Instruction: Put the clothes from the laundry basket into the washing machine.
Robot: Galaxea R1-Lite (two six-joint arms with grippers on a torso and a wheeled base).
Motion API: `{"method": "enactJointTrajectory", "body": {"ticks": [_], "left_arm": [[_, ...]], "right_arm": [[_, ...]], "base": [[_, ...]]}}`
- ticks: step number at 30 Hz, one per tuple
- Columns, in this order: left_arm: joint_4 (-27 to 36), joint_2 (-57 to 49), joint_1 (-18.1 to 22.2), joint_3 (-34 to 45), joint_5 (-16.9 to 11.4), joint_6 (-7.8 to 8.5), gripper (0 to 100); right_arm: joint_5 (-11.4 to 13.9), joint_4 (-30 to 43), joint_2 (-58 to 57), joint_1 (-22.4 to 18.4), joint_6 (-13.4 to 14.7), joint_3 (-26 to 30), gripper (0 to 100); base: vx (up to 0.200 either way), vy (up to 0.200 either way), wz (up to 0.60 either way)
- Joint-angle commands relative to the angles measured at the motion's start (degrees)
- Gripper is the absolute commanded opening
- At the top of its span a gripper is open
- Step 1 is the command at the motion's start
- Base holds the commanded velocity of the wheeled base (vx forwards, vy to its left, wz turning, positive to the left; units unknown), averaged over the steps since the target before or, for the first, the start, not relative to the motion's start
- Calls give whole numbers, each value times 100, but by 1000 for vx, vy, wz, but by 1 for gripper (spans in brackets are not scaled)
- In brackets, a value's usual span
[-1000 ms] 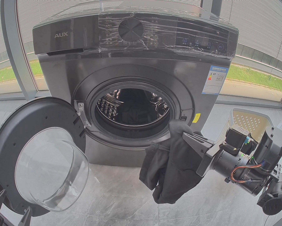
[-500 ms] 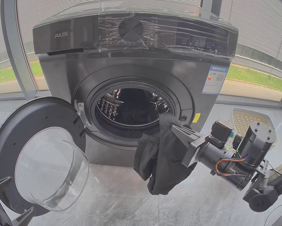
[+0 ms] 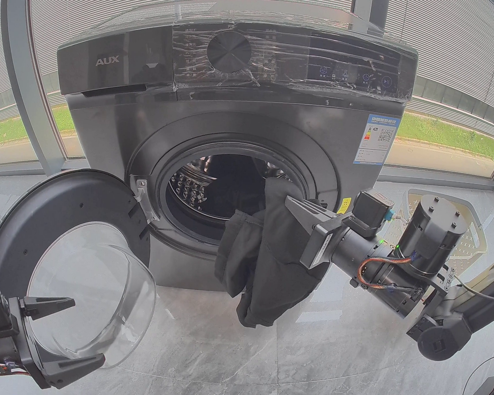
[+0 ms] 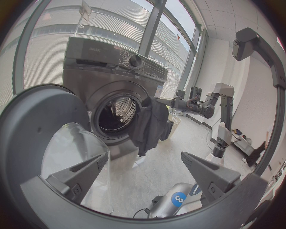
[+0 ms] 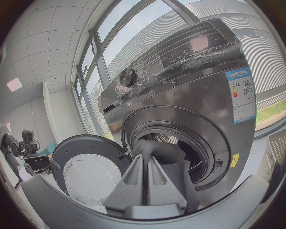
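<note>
A dark grey washing machine (image 3: 236,96) stands ahead with its round door (image 3: 62,262) swung open to the left. My right gripper (image 3: 290,203) is shut on a black garment (image 3: 266,256) and holds it at the right rim of the drum opening (image 3: 225,194). The cloth hangs down over the front of the machine. In the right wrist view the fingers (image 5: 149,179) pinch the garment (image 5: 161,155) just before the opening. My left gripper (image 3: 59,328) is open and empty, low beside the door glass. The cream laundry basket (image 3: 464,239) stands on the floor at the right, partly hidden by my right arm.
Grey marble floor (image 3: 206,347) lies in front of the machine. Window frames and glass (image 3: 22,85) stand behind and beside it. The open door takes up the space at the lower left.
My right gripper has carried the black garment forward and to the left, to the right rim of the opening. My left gripper has risen into view near the door glass.
</note>
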Motion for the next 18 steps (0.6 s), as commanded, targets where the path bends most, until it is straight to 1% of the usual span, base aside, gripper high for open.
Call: {"method": "enactJointTrajectory", "body": {"ticks": [1,5,9,10,13,18], "left_arm": [[-104,797,-348,-244,-14,9,100],[-209,1324,-796,-498,47,0,100],[-385,1737,-1209,-569,197,0,100],[-482,1887,-1350,-595,276,-9,100],[-833,2308,-1605,-630,443,-26,100],[-1510,2959,-1851,-657,504,-26,100]], "right_arm": [[-4,-50,258,5,15,-172,0],[5,-42,328,5,15,-313,0],[14,-59,363,-4,24,-330,0],[14,-59,363,-4,24,-330,0],[-4,-50,354,-4,24,-330,0],[-13,-50,372,-13,24,-409,0]], "base": [[0,0,0],[0,0,0],[0,0,0],[0,0,0],[0,0,0],[0,0,0]]}}
